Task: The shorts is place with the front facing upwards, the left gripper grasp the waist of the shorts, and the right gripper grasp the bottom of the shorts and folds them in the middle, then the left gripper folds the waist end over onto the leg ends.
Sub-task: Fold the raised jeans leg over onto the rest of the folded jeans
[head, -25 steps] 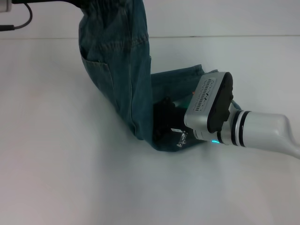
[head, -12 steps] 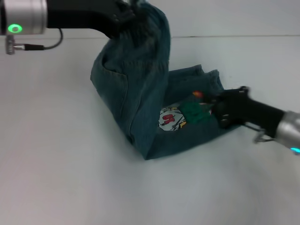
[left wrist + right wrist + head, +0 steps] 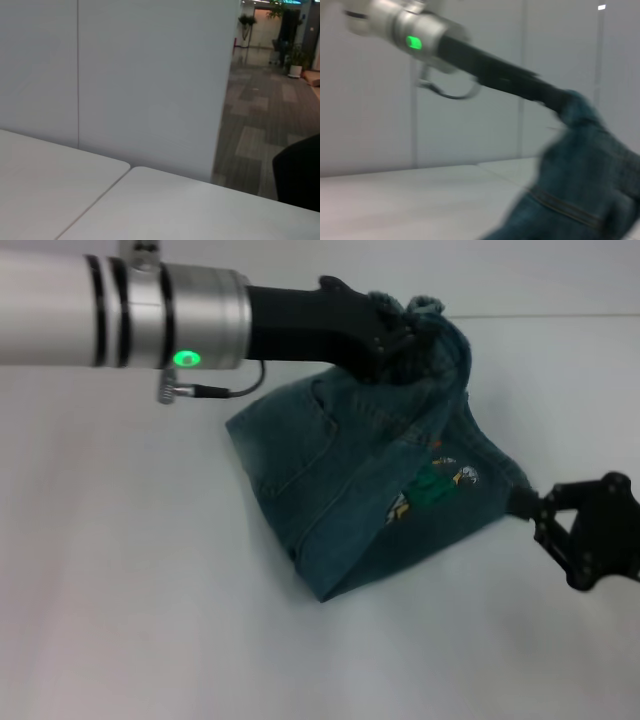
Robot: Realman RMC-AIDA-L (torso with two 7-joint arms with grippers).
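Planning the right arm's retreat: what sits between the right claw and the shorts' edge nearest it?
Nothing. In the head view the right claw is shut on the shorts' edge, with no bare white table between them.

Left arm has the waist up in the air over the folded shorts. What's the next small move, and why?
Probably carry the waist further toward the leg ends and lower it. The left gripper holds it lifted above the shorts, whose folded half lies on the table, so the fold isn't laid down yet. The right gripper is shut on the cloth's edge.
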